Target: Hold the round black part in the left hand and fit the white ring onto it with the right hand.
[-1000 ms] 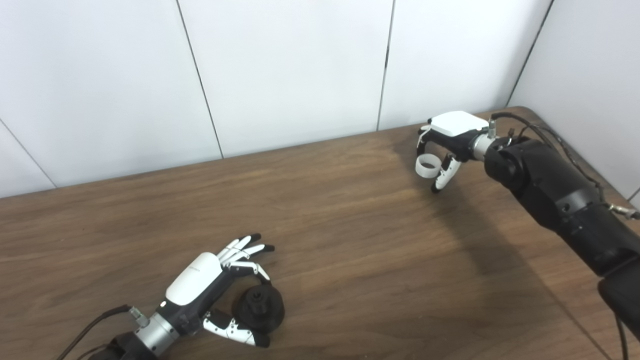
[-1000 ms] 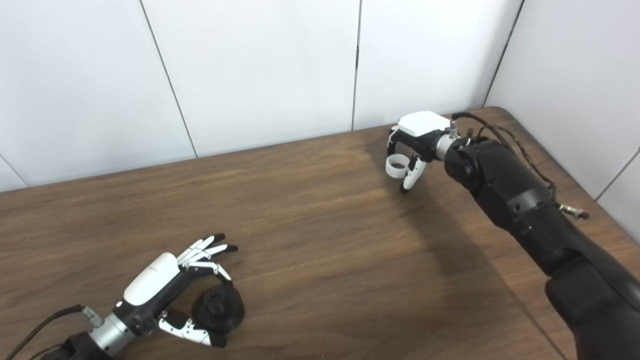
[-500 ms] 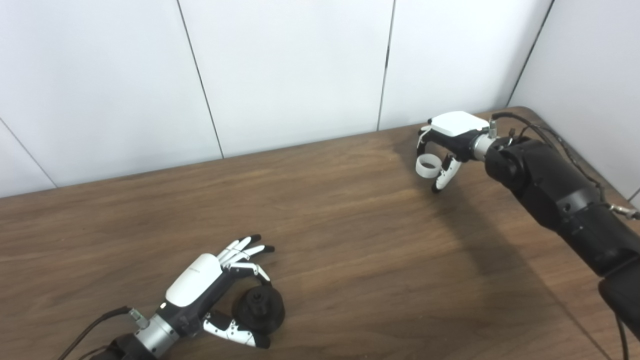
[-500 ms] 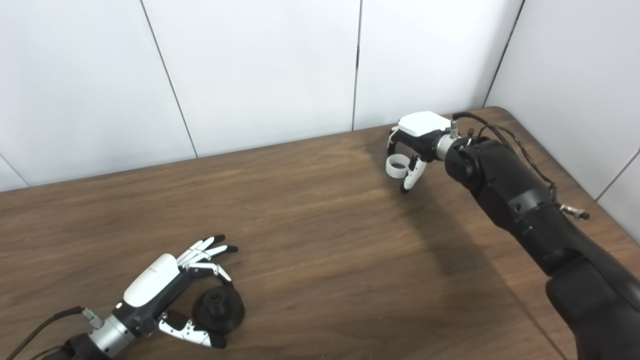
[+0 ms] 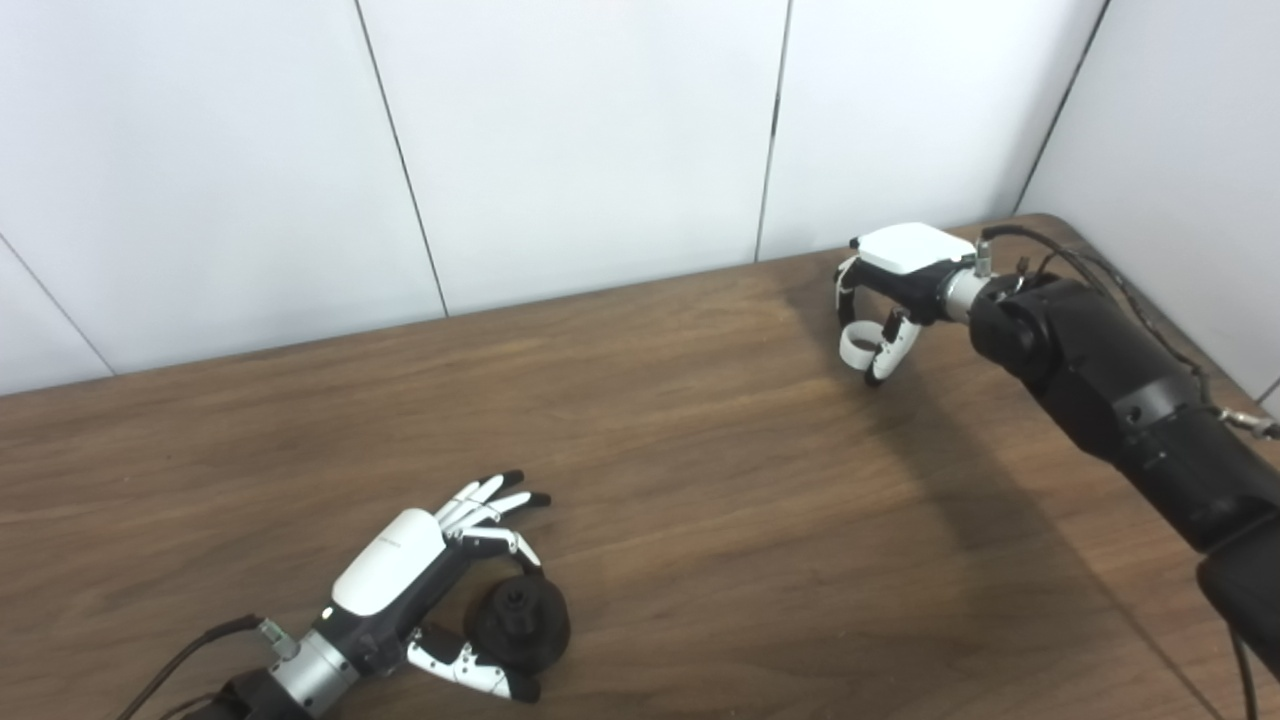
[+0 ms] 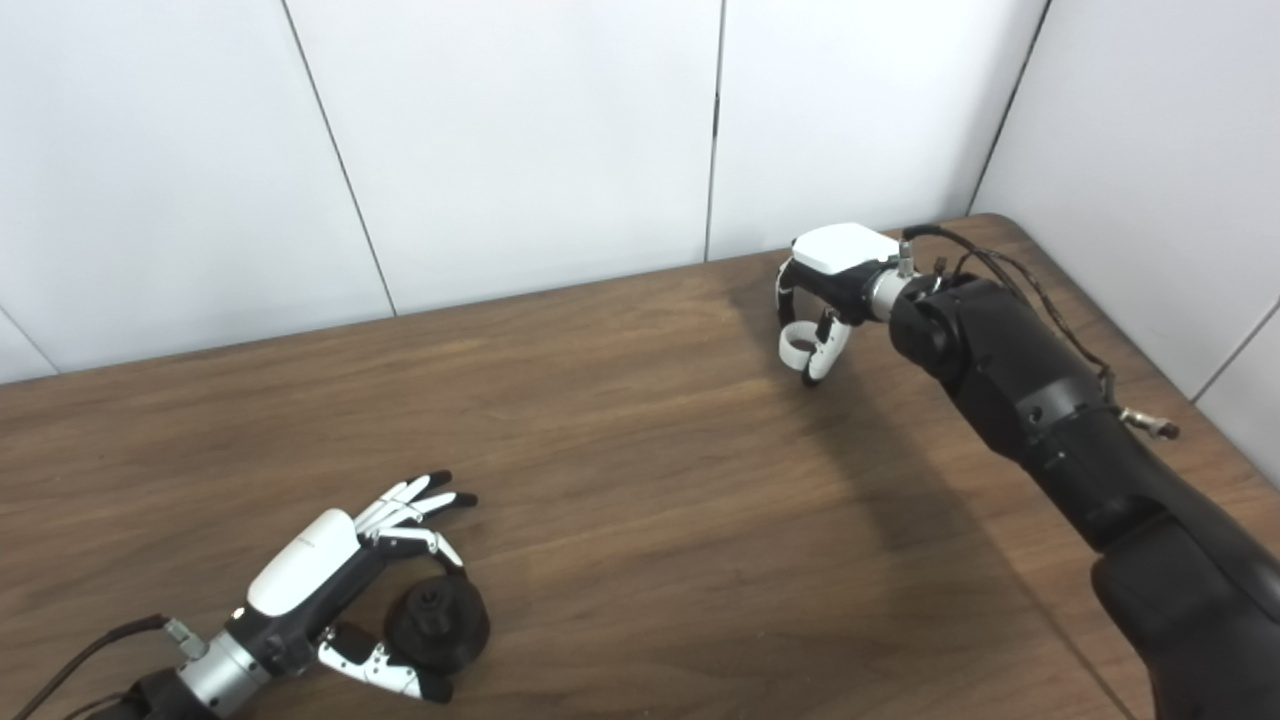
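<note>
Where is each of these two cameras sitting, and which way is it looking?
Left eye view: on the robot's head, looking down and forward at the wooden table; both arms enter from below, left hand, right hand.
Right eye view: beside it, slightly to the right, facing the same way, so everything sits further left in the picture.
Shared: the round black part at the left hand, the white ring in the right hand, the white wall panels.

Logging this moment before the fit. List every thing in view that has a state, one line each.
round black part: on the table, between the left hand's thumb and fingers.
white ring: pinched, tilted, off the black part.
left hand: curled around the part.
right hand: shut on the ring.
</note>
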Action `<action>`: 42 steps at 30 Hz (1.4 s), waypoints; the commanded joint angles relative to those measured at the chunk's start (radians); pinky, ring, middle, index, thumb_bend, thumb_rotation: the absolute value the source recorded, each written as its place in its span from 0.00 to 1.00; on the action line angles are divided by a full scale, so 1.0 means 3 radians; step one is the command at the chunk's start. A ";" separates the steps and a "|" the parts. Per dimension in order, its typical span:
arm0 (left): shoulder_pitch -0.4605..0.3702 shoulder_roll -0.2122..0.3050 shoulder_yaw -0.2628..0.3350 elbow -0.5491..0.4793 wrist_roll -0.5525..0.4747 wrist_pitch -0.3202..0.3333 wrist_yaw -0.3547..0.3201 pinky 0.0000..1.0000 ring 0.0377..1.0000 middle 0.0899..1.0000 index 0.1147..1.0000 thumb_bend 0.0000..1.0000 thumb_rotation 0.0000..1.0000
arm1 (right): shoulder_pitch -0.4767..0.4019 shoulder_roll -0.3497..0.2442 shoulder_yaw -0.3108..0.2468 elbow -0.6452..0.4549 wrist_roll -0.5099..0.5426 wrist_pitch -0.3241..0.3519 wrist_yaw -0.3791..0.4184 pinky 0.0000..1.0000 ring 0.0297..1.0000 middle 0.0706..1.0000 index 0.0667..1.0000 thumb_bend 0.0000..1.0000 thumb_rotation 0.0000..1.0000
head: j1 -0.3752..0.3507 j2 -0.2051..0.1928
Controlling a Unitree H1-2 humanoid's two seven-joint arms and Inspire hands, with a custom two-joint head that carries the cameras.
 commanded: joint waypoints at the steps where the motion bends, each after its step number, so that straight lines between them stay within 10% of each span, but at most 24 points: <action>1: 0.0104 0.0101 -0.0096 0.0030 0.0166 0.0035 -0.0229 1.00 1.00 0.90 0.41 0.53 0.06 | -0.0091 -0.0137 -0.0064 -0.0036 0.0008 0.0008 -0.0035 1.00 1.00 0.86 0.54 0.92 0.15 | 0.0000 0.0001; 42: 0.0080 0.0128 -0.0114 0.0047 0.0158 0.0036 -0.0127 1.00 1.00 0.89 0.41 0.53 0.06 | 0.0036 -0.0211 -0.0138 -0.0201 0.0083 0.0047 0.0002 1.00 1.00 0.88 0.64 0.96 0.23 | -0.0005 0.0022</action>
